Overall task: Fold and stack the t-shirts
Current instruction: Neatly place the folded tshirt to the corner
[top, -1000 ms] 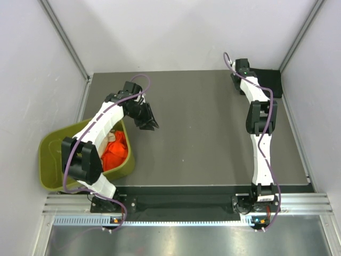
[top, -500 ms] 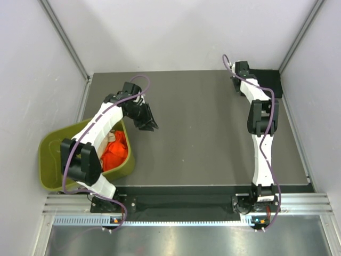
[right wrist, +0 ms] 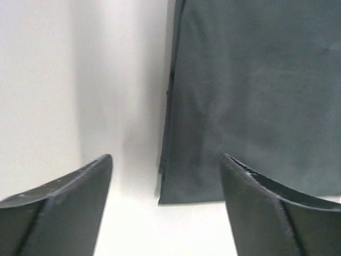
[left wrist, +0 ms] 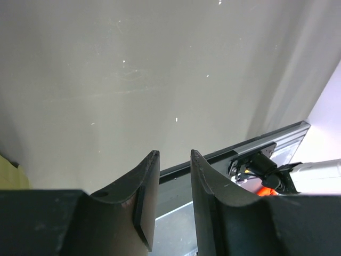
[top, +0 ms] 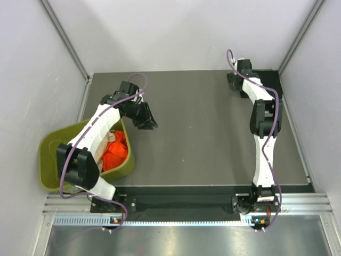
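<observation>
A folded black t-shirt (top: 270, 84) lies flat at the table's far right corner. In the right wrist view its corner and left edge (right wrist: 250, 96) sit between and just beyond my fingers. My right gripper (top: 234, 85) (right wrist: 165, 160) hovers over that corner, open wide and holding nothing. The orange-red t-shirt (top: 114, 150) lies crumpled in the olive-green tub (top: 53, 160), with a bit of beige cloth (top: 110, 137) beside it. My left gripper (top: 147, 120) (left wrist: 174, 153) hangs over bare table just right of the tub, its jaws a narrow gap apart with nothing between them.
The tub overhangs the table's left edge, with my left arm reaching over it. White walls close in the table at the back and both sides. A metal rail (top: 186, 205) with the arm bases runs along the near edge.
My right gripper's jaws have spread wide and the black t-shirt lies free on the table. The right wrist has shifted slightly. The left arm has barely moved.
</observation>
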Tool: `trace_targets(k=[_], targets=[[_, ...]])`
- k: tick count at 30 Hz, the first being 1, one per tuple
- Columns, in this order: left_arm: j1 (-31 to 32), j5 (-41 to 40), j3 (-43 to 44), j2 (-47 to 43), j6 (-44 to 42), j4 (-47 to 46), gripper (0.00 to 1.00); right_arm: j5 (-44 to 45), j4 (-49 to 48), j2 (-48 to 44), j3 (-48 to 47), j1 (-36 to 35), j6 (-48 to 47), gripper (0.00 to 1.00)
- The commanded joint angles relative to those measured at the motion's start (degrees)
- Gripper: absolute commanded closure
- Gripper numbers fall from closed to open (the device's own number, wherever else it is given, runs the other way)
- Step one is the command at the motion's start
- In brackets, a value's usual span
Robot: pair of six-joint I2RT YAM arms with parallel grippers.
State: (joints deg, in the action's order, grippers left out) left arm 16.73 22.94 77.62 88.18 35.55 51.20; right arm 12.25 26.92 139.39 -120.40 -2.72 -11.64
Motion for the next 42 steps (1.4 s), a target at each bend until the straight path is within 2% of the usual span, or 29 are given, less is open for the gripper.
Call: trace_targets(k=[1,3,8,12,18,19,21,22,26,30,37,38,42], targets=[[-0.47,1.67,-0.02,-3.19,-0.92,-1.45,0.65,-1.44,-1.87,-10.53,-2.12,0.17,5.65,0.17],[-0.47,2.54,-0.45,-3.28,-0.83,-2.59,0.65,0.23,-0.91,-14.57,-2.73,0.35,7.32,0.11],[-0.47,4.66,-2.47,-3.98,0.39,-5.49,0.65,1.71,4.63,-25.45,-2.04,0.61,12.94,0.08],[-0.47,5.01,-3.53,-5.39,0.31,-6.64,0.65,0.41,7.01,-35.57,6.21,0.7,19.35,0.07],[0.14,6.24,-7.31,-7.67,2.59,-9.45,0.63,-10.47,5.79,-51.83,29.13,0.52,28.14,0.0],[0.58,5.98,-7.75,-7.85,2.94,-9.89,0.63,-12.06,5.43,-53.68,35.61,0.52,29.12,0.0],[2.42,5.19,-7.67,-7.68,3.82,-10.68,0.62,-18.29,2.9,-59.22,42.49,0.26,32.54,0.0],[3.21,4.84,-6.62,-7.41,4.26,-10.68,0.61,-22.14,1.92,-61.15,49.4,-0.35,33.51,0.0],[10.23,0.01,-3.45,-5.92,5.75,-10.94,0.59,-28.85,-5.8,-71.69,63.95,-1.93,38.7,0.0],[15.6,-4.12,-5.37,-6.0,9.53,-15.49,0.53,-31.85,-8.81,-75.58,72.75,-4.22,42.13,0.0],[20.79,-5.53,-21.26,-12.85,18.41,-31.57,0.43,-32.99,-6.79,-78.31,81.36,-5.98,43.46,0.0],[21.58,-5.8,-22.07,-13.82,19.02,-32.73,0.39,-33.34,-6.09,-79.09,81.81,-6.15,43.28,0.0],[24.48,-9.31,-22.34,-13.65,16.49,-33.09,0.37,-33.61,-5.91,-81.73,84.97,-6.42,38.55,0.0]])
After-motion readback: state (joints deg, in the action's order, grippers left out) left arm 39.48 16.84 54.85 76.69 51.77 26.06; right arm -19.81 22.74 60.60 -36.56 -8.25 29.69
